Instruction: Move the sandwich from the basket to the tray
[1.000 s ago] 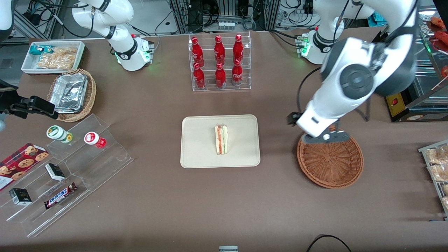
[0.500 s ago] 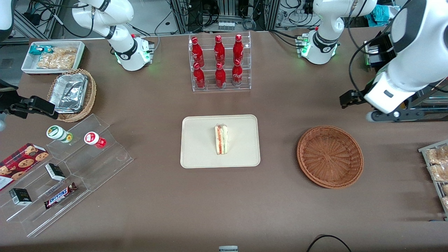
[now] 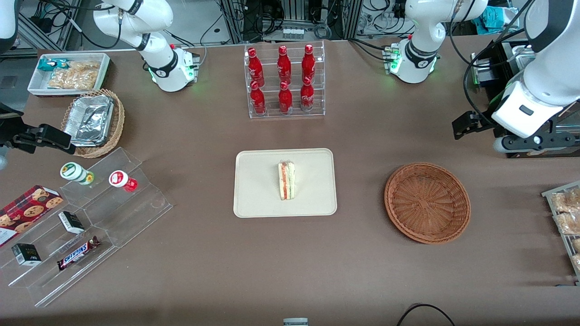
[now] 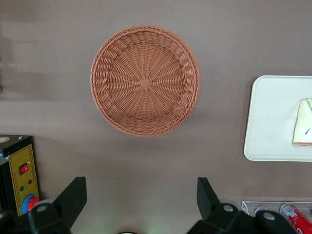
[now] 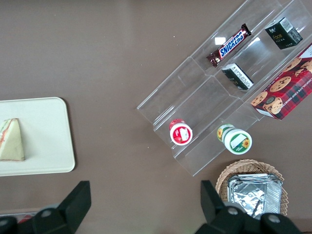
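Note:
The sandwich (image 3: 286, 180) lies on its side in the middle of the cream tray (image 3: 258, 190), its red and green filling edge showing. It also shows in the left wrist view as sandwich (image 4: 303, 127) on tray (image 4: 270, 117). The reddish-brown wicker basket (image 3: 427, 203) holds nothing; its bare woven bottom fills the basket (image 4: 145, 80) in the wrist view. My left gripper (image 3: 532, 145) hangs high above the table, farther from the front camera than the basket and toward the working arm's end. The gripper (image 4: 140, 195) is open, fingers (image 4: 73, 195) wide apart, nothing between them.
A clear rack of red bottles (image 3: 284, 81) stands farther back than the tray. A stepped acrylic stand with snacks (image 3: 90, 217), a tan basket of foil trays (image 3: 93, 121) and a white bin (image 3: 68, 72) sit toward the parked arm's end. A yellow-and-black box (image 4: 19, 170) is near my gripper.
My left arm has swung up and away from above the basket toward the working arm's end of the table. Sandwich, tray and basket have not moved.

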`<move>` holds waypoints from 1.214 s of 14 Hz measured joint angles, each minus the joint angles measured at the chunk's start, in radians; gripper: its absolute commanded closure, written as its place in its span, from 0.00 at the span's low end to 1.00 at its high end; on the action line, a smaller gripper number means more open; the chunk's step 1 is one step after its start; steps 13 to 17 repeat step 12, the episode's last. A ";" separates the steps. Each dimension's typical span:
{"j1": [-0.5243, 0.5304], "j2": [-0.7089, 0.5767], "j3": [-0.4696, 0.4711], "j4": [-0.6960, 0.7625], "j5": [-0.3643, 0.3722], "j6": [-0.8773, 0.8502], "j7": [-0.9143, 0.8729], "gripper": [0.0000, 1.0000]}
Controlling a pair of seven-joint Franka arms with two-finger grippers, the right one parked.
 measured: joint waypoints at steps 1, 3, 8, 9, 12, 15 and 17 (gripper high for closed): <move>0.000 0.000 0.000 0.005 0.000 0.000 0.000 0.00; 0.000 0.000 0.000 0.010 -0.001 0.001 0.000 0.00; 0.012 0.000 0.000 0.040 -0.001 0.002 0.000 0.00; 0.018 0.000 0.000 0.041 -0.001 0.002 0.000 0.00; 0.025 0.000 0.000 0.041 -0.001 0.002 0.000 0.00; 0.025 0.000 0.000 0.041 -0.001 0.002 0.000 0.00; 0.025 0.000 0.000 0.041 -0.001 0.002 0.000 0.00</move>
